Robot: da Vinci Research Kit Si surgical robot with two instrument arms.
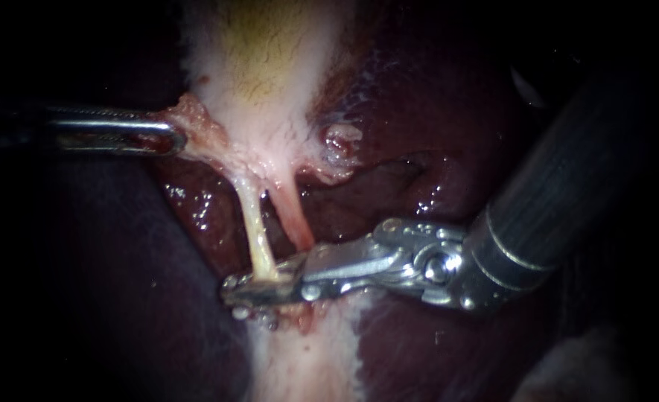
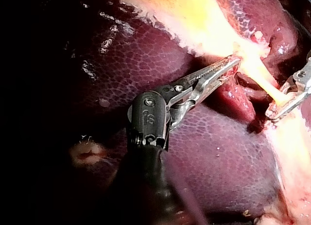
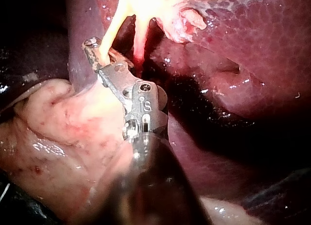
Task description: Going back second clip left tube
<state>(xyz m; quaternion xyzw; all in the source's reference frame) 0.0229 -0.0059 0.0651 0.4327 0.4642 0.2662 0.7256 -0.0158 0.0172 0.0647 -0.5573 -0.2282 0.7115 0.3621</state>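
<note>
Two tubes run down from the pale gallbladder (image 1: 266, 82): the yellowish left tube (image 1: 256, 223) and the pinker right tube (image 1: 293, 216). My right instrument (image 1: 258, 286) reaches in from the right, its jaws closed around the lower end of the left tube, which disappears between them. The right wrist view shows the same hold of the jaws (image 3: 99, 52) on the tube (image 3: 111, 30). My left instrument (image 1: 167, 138) is shut on a flap at the gallbladder's edge (image 1: 191, 119) and holds it out to the left; its jaws (image 2: 228, 64) appear in the left wrist view.
Dark red liver (image 1: 433, 149) surrounds the tubes. A small pale nub of tissue (image 1: 342, 141) sits to the right of the tubes. Small shiny specks (image 1: 256, 318) lie just below the right jaws; what they are is unclear. Pale fatty tissue (image 1: 307, 357) spreads below.
</note>
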